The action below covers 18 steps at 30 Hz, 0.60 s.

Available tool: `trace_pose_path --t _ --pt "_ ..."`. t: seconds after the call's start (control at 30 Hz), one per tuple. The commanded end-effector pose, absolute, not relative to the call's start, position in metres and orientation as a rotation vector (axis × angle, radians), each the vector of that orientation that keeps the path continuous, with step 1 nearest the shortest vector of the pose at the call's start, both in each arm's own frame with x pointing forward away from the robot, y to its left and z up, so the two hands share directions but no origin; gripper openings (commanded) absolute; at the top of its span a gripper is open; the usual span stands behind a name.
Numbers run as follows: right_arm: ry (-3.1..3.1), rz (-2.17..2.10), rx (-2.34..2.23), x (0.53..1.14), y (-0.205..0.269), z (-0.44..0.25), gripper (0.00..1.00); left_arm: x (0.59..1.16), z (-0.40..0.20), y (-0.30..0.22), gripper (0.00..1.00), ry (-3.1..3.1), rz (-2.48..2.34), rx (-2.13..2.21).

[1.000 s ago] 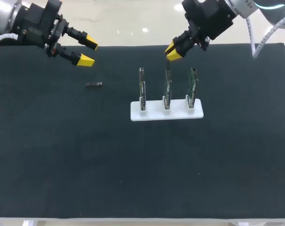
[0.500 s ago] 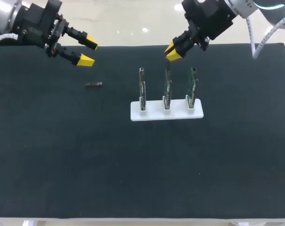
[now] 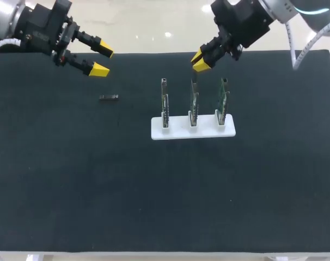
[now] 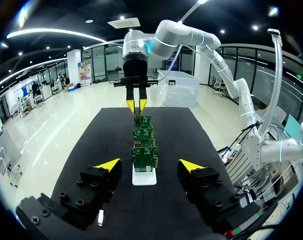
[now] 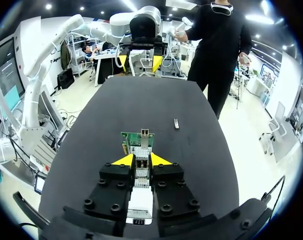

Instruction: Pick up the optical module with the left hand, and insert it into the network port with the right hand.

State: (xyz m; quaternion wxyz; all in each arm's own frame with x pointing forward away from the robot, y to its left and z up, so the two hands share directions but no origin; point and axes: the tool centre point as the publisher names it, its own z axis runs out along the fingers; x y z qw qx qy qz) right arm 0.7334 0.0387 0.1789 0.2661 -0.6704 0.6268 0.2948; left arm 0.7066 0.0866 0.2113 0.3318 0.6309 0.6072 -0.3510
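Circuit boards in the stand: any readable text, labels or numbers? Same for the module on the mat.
No legible text in any view.
Circuit boards: any markings are too small to read.
Optical module: too small to read, no label made out.
White stand: no text visible.

The table [image 3: 154, 206] is plain matte black. Under the right end effector [image 3: 199, 61] a white stand [image 3: 193, 131] carries three green circuit boards [image 3: 193, 100] with silvery ports on top. Both end effectors are black with bright yellow tips, the left end effector [image 3: 102, 58] included; below it lies the dull grey optical module [image 3: 108, 97]. The right arm [image 3: 279, 8] is silver-white with a light blue ring.
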Motion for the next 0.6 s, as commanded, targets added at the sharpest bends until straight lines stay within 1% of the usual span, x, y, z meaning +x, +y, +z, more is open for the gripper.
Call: trace_pose_path --t 0.03,0.27,0.3,0.37,0.4,0.43,0.47,0.53,0.6 --pt "1.687 0.793 -1.804 0.7319 0.0385 0.1765 0.0 0.7074 0.2117 0.0858 1.0 1.59 -0.916 1.651" --pt "1.681 0.791 -1.797 0.7316 0.0381 0.1753 0.0 0.7074 0.2117 0.0858 1.0 1.59 -0.916 1.651" --pt "1.681 0.791 -1.797 0.7316 0.038 0.1753 0.06 0.7074 0.2117 0.0858 1.0 1.59 -0.916 1.651" --pt "1.682 0.791 -1.796 0.7312 0.0378 0.1759 0.31 0.7074 0.2117 0.0858 1.0 1.59 -0.916 1.651" --pt "1.684 0.791 -1.796 0.7308 0.0378 0.1769 0.39 0.7074 0.2117 0.0858 1.0 1.59 -0.916 1.651" --pt "1.687 0.792 -1.795 0.7304 0.0377 0.1777 0.45 0.7074 0.2117 0.0858 1.0 1.59 -0.916 1.651" --pt "1.688 0.794 -1.795 0.73 0.0377 0.1786 0.49 0.7074 0.2117 0.0858 1.0 1.59 -0.916 1.651" --pt "1.694 0.796 -1.793 0.7287 0.0379 0.1805 0.52 0.7074 0.2117 0.0858 1.0 1.59 -0.916 1.651" --pt "1.698 0.797 -1.791 0.7276 0.0379 0.1817 0.51 0.7074 0.2117 0.0858 1.0 1.59 -0.916 1.651"
